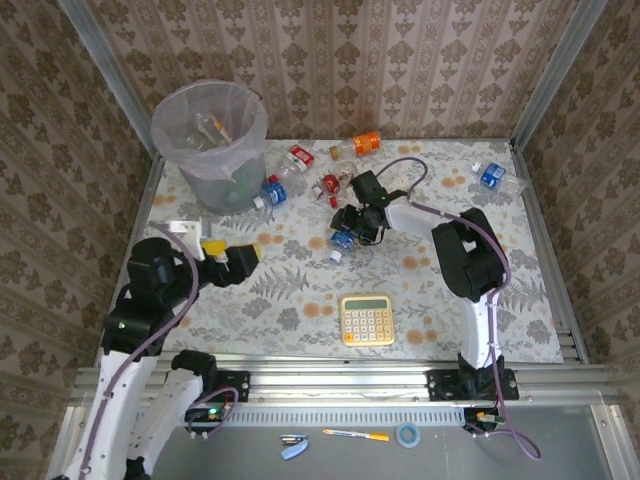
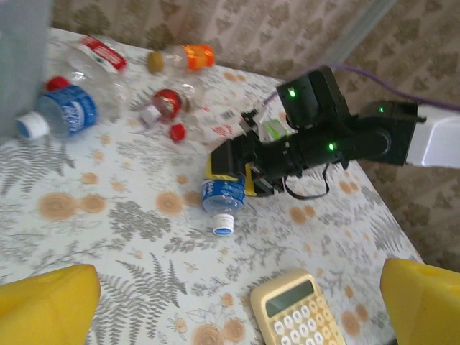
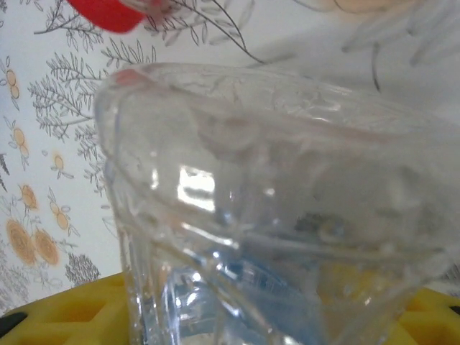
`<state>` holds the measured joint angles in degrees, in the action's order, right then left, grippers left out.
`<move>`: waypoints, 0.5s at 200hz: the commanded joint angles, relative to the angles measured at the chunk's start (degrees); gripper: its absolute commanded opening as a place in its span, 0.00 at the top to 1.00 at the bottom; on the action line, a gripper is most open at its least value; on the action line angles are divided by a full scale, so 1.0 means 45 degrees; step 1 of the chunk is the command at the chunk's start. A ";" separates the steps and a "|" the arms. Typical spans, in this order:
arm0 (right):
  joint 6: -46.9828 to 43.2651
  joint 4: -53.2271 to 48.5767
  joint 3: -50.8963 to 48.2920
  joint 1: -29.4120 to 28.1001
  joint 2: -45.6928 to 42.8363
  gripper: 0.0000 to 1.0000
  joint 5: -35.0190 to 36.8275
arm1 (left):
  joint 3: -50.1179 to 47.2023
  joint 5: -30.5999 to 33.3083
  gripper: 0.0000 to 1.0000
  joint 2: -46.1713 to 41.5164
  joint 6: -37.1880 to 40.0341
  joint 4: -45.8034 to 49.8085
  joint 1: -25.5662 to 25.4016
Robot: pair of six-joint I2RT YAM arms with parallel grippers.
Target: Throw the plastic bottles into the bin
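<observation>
The blue-label bottle (image 1: 342, 241) is lying on its side near the middle of the desk (image 1: 290, 290). Its white cap (image 2: 223, 224) is pointing toward the bottom of the frame. The right tool (image 2: 228, 172) is reaching down over the bottle's other end, with a yellow pad on each side of the clear plastic. It is probably doing this so it can pick up just this one bottle. The pads are already squeezing it.

Other bottles are lying around it. A red bottle (image 1: 330, 187) is resting just above it in the top view. A red-label bottle (image 1: 298, 157) and an orange-label bottle (image 1: 362, 143) are lying farther up. Another blue bottle (image 1: 272, 192) is lying right beside the bin (image 1: 160, 125).

The bin is standing at the upper left, with some bottles already inside. The way to it is crossing over those loose bottles, and its rim is tall, so a high lift looks needed.

The left tool (image 1: 238, 260) is moving at the lower left, wide open and holding nothing. The yellow calculator (image 1: 367, 320) is sitting at the lower middle, well apart from the bottle.
</observation>
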<state>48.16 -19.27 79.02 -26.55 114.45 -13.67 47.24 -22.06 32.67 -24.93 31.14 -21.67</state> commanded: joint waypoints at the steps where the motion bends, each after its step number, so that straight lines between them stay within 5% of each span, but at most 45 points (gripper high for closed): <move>1: -0.0228 0.0812 -0.0428 -0.0100 -0.1710 0.45 0.0081 | -0.0465 0.1522 0.00 0.0257 -0.0010 -0.1425 -0.1821; 44: -0.0322 0.0928 -0.0830 -0.0339 -0.3443 0.45 -0.0645 | -0.1050 0.3324 0.00 0.2200 0.0420 -0.3466 -0.5056; 100: -0.0110 0.0937 -0.1568 -0.0847 -0.5351 0.44 -0.1033 | -0.1117 0.3389 0.00 0.5339 -0.0193 -0.6338 -0.5709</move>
<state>47.75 -15.42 73.93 -29.43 93.86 -16.75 42.59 -8.40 53.54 -24.49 11.38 -46.96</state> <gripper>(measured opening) 0.573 0.997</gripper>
